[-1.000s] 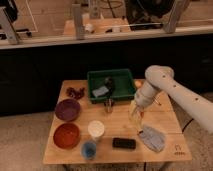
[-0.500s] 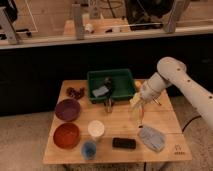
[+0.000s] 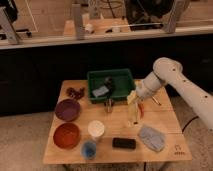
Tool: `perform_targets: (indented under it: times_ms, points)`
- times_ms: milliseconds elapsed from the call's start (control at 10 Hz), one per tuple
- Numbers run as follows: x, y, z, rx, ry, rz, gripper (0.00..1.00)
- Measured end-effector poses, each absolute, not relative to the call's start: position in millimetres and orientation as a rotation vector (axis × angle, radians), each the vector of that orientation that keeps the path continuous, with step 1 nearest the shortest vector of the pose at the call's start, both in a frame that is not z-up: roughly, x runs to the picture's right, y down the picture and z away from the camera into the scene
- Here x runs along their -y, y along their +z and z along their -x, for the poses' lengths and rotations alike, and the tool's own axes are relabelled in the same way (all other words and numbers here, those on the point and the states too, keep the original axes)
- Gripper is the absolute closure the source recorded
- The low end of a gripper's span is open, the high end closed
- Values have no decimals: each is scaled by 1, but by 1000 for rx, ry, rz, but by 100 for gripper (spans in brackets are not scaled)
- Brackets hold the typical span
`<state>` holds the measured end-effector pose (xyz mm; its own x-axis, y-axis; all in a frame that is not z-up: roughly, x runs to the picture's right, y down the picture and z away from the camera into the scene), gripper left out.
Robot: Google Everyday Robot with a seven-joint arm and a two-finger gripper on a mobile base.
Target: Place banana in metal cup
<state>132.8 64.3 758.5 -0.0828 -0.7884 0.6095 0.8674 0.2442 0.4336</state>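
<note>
Yellow banana (image 3: 131,96) is off the surface (image 3: 115,125), not yet in the metal cup (image 3: 108,104) nearby; the end effector (image 3: 134,118), pressed together, holds it, so placing seems left to do.

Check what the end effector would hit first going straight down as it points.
The end effector, shut on the banana over the right side of the table, would probably meet bare wood beside the carrot, banana first; depth is unclear.

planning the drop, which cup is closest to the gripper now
The small dark metal cup just in front of the green bin. The gripper, shut on the banana, hangs to its right; the white cup and blue cup stand farther off.
</note>
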Motion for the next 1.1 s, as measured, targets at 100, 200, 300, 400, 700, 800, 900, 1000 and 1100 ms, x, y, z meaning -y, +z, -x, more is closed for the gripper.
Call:
perform_targets:
  times_ms: [100, 200, 300, 400, 700, 800, 900, 1000, 1100]
  points:
    - [-55, 770, -126, 901, -1378, 96, 100]
    - [-44, 783, -121, 885, -1372, 79, 100]
    - [-37, 794, -117, 872, -1363, 64, 100]
    - [-32, 802, -115, 857, -1347, 50, 100]
    - [-23, 825, -111, 747, -1222, 4, 100]
    - [-21, 828, -111, 716, -1190, -10, 100]
    - [-16, 832, -103, 700, -1164, -19, 100]
    - [-12, 834, -100, 691, -1145, -26, 100]
    - [-10, 836, -99, 680, -1116, -31, 100]
